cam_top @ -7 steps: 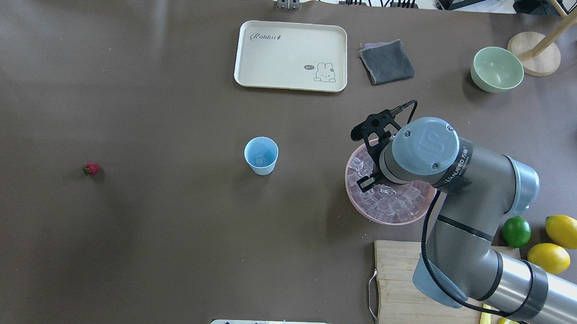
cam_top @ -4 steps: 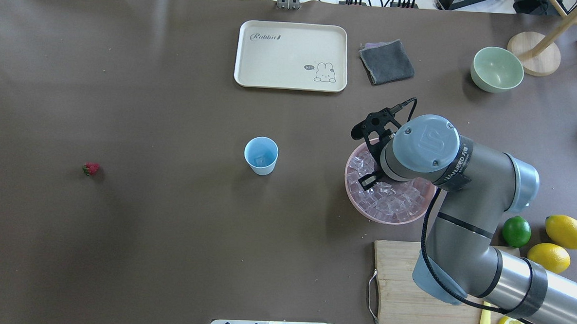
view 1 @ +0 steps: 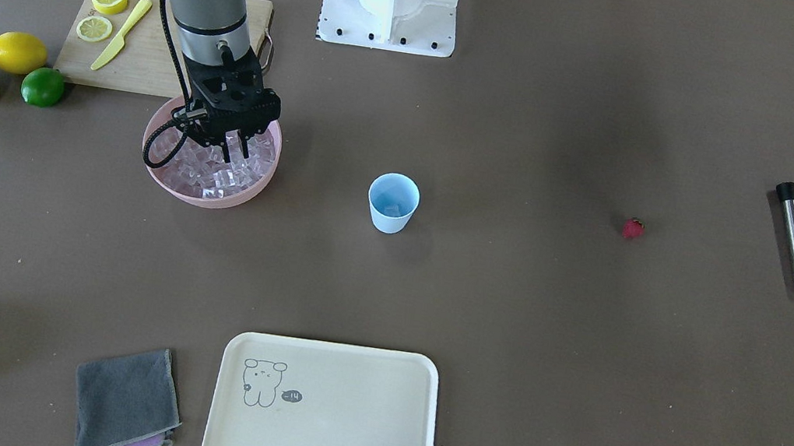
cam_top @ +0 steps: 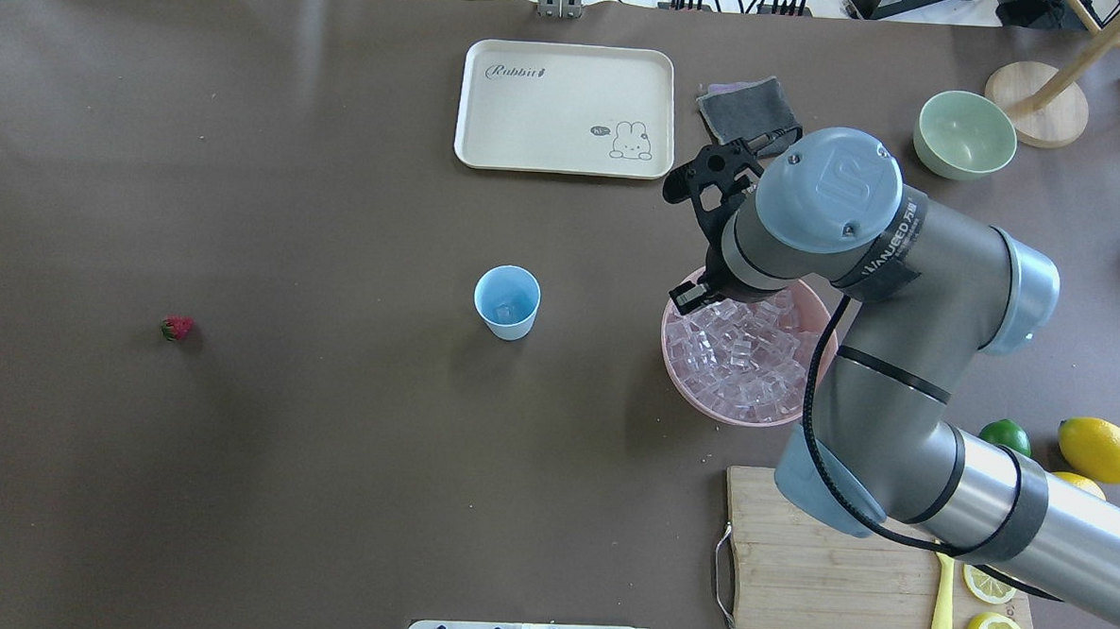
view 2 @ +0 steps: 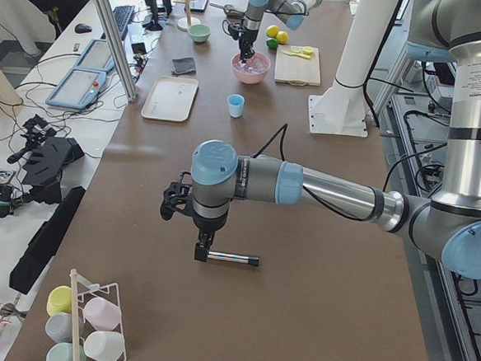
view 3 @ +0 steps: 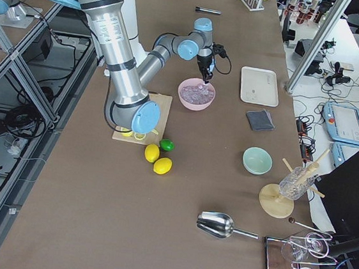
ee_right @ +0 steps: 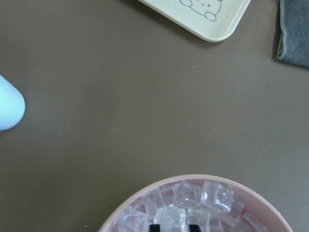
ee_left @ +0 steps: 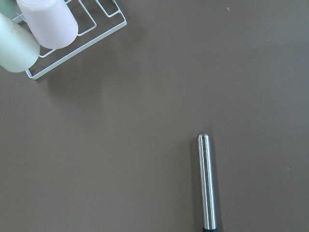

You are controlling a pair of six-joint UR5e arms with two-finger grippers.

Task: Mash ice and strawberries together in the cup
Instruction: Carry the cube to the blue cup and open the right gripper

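The light blue cup (cam_top: 506,301) stands mid-table with an ice cube in it; it also shows in the front view (view 1: 392,203). The pink bowl (cam_top: 675,376) to its right is full of ice (cam_top: 738,355). My right gripper (view 1: 236,150) hangs just above the ice, shut on one ice cube (ee_right: 169,218) that shows between its fingertips in the right wrist view. The strawberry (cam_top: 178,327) lies alone far to the left. My left gripper (view 2: 202,250) hovers over a steel muddler (ee_left: 206,183); I cannot tell whether it is open or shut.
A cream tray (cam_top: 565,107), a grey cloth (cam_top: 744,105) and a pale green bowl (cam_top: 965,134) lie at the far side. A cutting board (cam_top: 823,572) with lemon slices and a yellow knife, whole lemons (cam_top: 1100,449) and a lime (cam_top: 1007,434) are near right. A cup rack (ee_left: 63,38) stands near the muddler.
My right gripper has risen out of the ice bowl and shifted toward the far side, with an ice cube between its fingers. The cup and strawberry have not moved.
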